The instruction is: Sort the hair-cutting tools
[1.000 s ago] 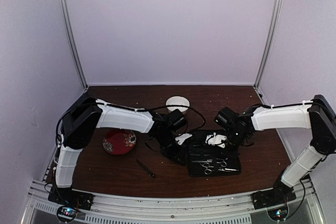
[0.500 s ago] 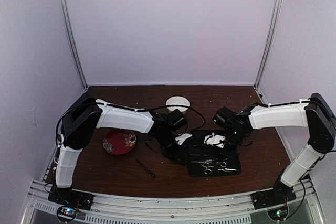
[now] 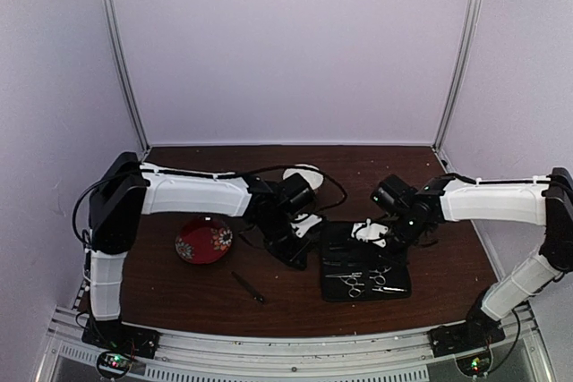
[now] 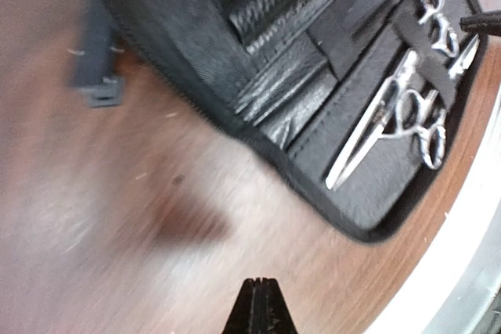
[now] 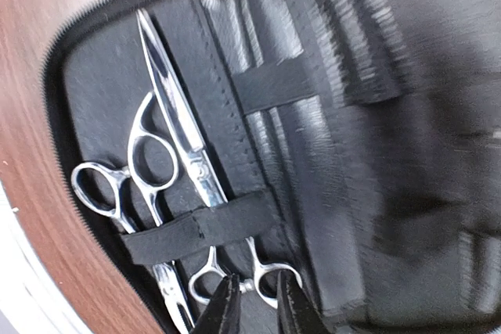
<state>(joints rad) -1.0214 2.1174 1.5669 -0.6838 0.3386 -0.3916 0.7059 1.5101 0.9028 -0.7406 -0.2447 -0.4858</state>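
Sorting step: judged nearly done; only one tool lies outside the case.
Longer scissors (image 5: 176, 142): tucked under an elastic strap in the near part of the case (image 5: 376, 217).
Smaller scissors (image 5: 243, 275): in the case just on the near side of the longer pair.
Black stick tool (image 3: 248, 287): on the bare worktop (image 3: 179, 297), left of the case, well apart from both arms.
Left gripper (image 4: 259, 307): fingertips pressed together, empty, over the worktop beside the case's left edge.
Right gripper (image 5: 254, 303): narrow gap, holding nothing, just above the longer scissors' rings.
Next move: probably the left arm reaches toward the rear of the worktop, away from the thin stick.
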